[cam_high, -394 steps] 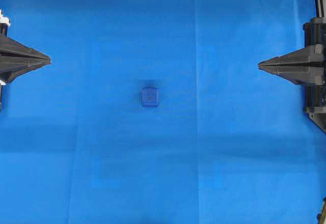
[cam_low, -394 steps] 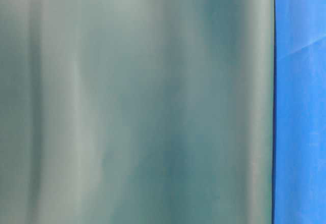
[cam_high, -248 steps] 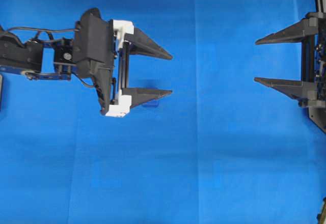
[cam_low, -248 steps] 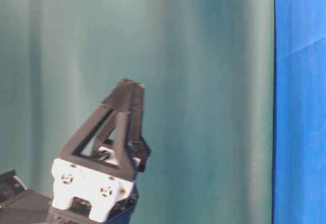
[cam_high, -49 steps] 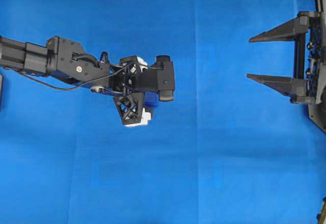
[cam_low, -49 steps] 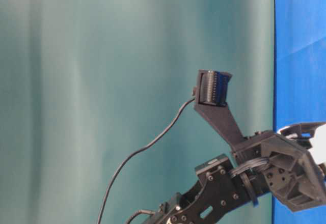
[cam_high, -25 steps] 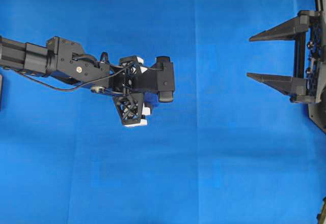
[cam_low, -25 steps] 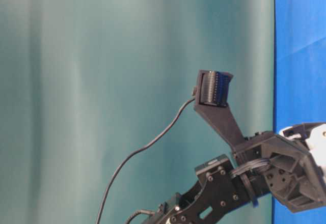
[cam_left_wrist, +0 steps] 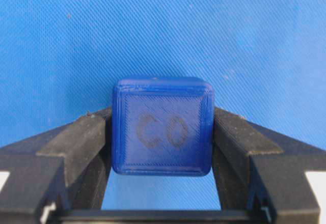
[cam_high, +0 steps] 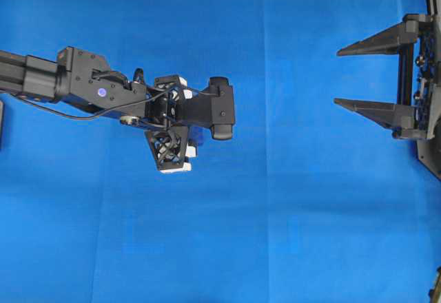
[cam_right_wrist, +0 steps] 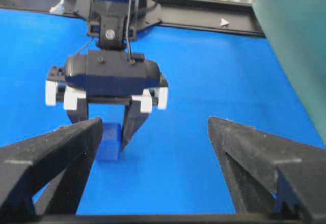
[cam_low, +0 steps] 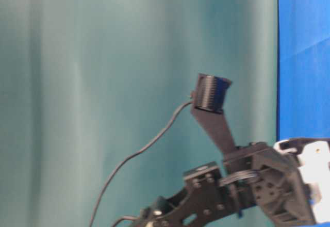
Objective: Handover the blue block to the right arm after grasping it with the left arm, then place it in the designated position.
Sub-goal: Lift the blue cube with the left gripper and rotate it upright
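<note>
Pinching the blue block between its fingertips low over the blue cloth, the left end effector risks losing it mid-lift if the narrow side contact slips; the right end effector waits spread wide, well apart.

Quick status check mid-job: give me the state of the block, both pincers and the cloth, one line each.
blue block: gripped between the left pincer's fingers, upright, marked face toward the wrist camera; whether it rests on the cloth cannot be told.
left pincer: shut on the blue block, pointing down at the cloth.
right pincer: wide open, empty, at the right edge, apart from the block.
blue cloth: spread flat, faint fold lines.
</note>
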